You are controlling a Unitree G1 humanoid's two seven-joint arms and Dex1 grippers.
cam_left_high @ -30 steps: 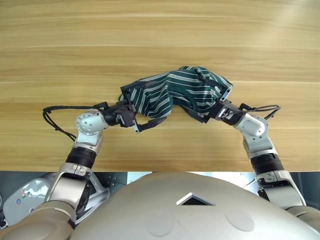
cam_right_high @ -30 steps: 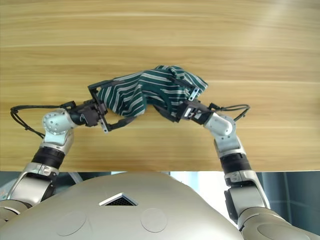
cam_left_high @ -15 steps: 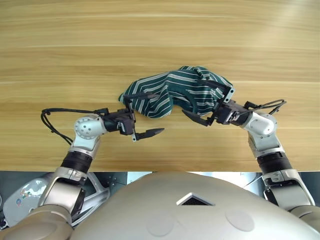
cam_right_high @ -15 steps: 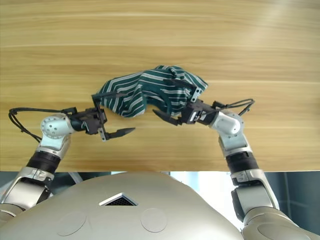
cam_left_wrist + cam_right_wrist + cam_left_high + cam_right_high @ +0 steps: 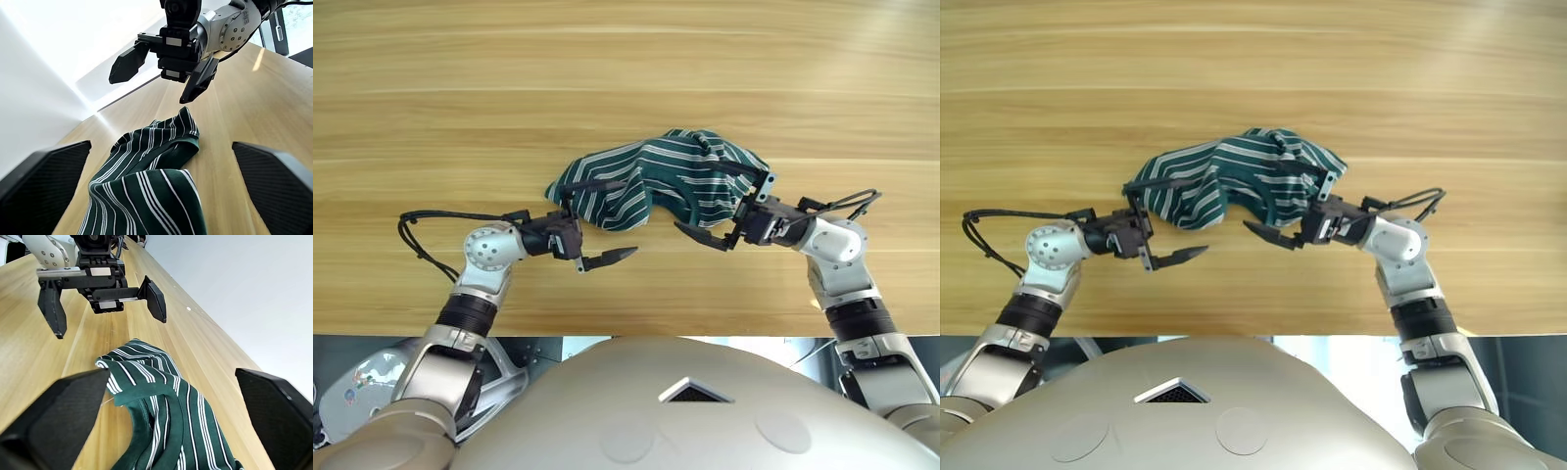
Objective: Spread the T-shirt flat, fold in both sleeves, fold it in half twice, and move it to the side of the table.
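Note:
The T-shirt [image 5: 656,176], dark green with white stripes, lies crumpled in a heap on the wooden table [image 5: 626,59], near its middle. My left gripper [image 5: 628,217] is open at the heap's near-left edge, one finger over the cloth and one over the bare wood. My right gripper [image 5: 697,194] is open at the near-right edge, its fingers spread either side of the cloth's hem. Neither holds the cloth. The left wrist view shows the shirt [image 5: 146,186] between its own fingers [image 5: 44,181], with the right gripper [image 5: 161,68] facing it. The right wrist view shows the shirt [image 5: 166,401] and the left gripper [image 5: 105,298] beyond.
Bare wood stretches around the heap on the far, left and right sides. The table's near edge [image 5: 626,335] runs just behind both wrists. Black cable loops [image 5: 411,230] hang off each forearm.
Both grippers, open at the shirt's near edges a second ago, are still open. The cloth has stayed in a heap. Both arms drew slightly apart.

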